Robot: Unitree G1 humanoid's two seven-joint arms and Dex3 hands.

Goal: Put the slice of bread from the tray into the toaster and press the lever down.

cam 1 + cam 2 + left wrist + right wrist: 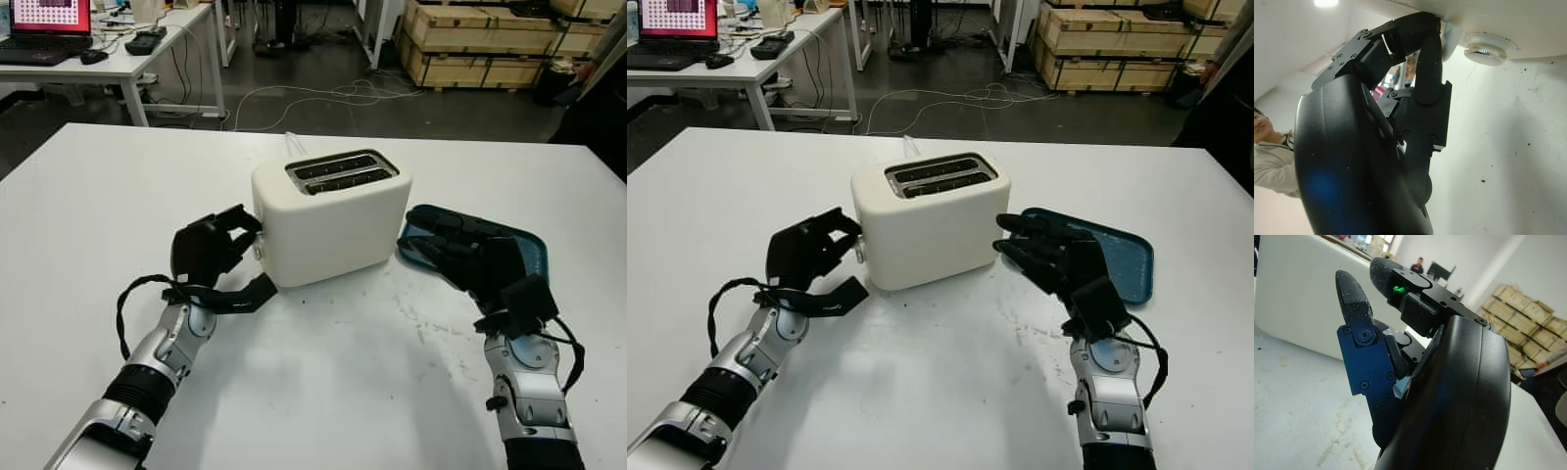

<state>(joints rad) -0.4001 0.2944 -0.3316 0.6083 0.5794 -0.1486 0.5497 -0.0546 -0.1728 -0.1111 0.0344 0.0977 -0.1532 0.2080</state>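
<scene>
Black fingers of the left hand curl against the lever on the cream toaster's end, centre frame. At right, the right hand hovers open, holding nothing, over the blue tray; bread is not visible.

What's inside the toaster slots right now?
The toaster slots look dark from above, with no bread sticking out; their depths cannot be seen. The left hand is at its lever end, the open right hand is over the blue tray.
</scene>
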